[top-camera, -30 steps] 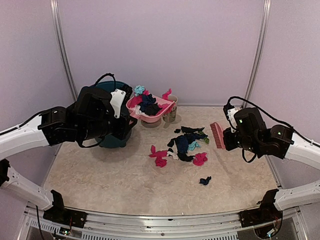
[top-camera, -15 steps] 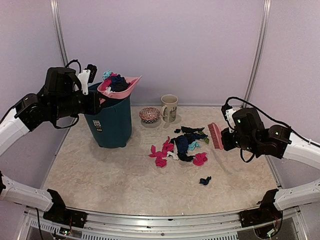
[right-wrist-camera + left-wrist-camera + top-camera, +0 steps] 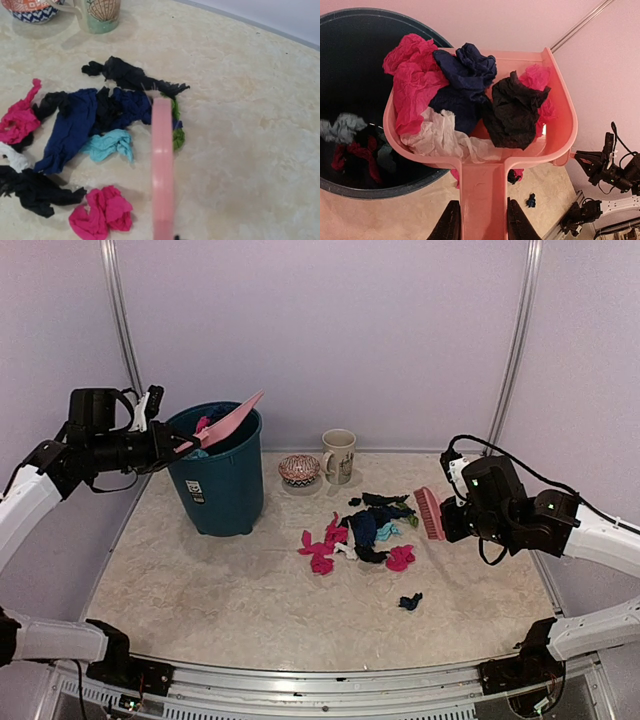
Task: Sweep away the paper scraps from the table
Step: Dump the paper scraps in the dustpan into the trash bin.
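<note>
Two lots of paper scraps [image 3: 465, 90]: one in dustpan [image 3: 560, 130] tipped over bin [image 3: 222, 480], upper left, left gripper [image 3: 481, 225] clamped on it; other at centre of table [image 3: 250, 590], just left of brush [image 3: 431, 512] pinched in right gripper [image 3: 455, 518].

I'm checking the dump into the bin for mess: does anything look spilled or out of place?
No spill shows beside the bin. The dustpan, tilted over it, is heaped with scraps. One dark scrap lies apart from the main pile on the table, nearer the front.
</note>
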Tool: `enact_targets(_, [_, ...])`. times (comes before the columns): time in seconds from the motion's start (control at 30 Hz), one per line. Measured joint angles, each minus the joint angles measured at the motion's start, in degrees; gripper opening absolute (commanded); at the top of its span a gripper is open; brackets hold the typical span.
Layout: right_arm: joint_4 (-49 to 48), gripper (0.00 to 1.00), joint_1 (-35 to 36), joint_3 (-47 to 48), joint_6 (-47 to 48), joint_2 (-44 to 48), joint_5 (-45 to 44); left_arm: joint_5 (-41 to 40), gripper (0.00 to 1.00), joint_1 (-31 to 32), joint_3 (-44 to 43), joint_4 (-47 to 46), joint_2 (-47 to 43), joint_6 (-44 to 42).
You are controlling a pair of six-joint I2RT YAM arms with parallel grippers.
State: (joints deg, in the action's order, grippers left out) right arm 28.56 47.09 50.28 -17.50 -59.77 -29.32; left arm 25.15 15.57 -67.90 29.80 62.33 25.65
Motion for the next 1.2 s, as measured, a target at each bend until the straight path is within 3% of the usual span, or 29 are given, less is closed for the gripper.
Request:
enact_targets(0.2, [-0.13,0.0,0.0,-0.02,-0.2,0.09,0.0,15.47,0.0,-8.13,8.2,-10.16,-0.42,9.79])
enact_targets(0.47, [-0.44,0.0,0.0,-0.94,-0.31,0.68,0.0,27.34,0.0,-9.88,14.56,-27.36,-0.48,25.38])
enact_targets(0.77, [-0.96,0.0,-0.02,-2.49,-0.7,2.25,-0.02,32.28,0.0,-10.03,19.3,-46.29,-0.39,43.08])
enact_targets(1.2, [-1.05,0.0,-0.02,-3.26,-1.46,3.76,-0.02,32.59,0.0,-10.03,20.55,-67.52,3.65,62.29])
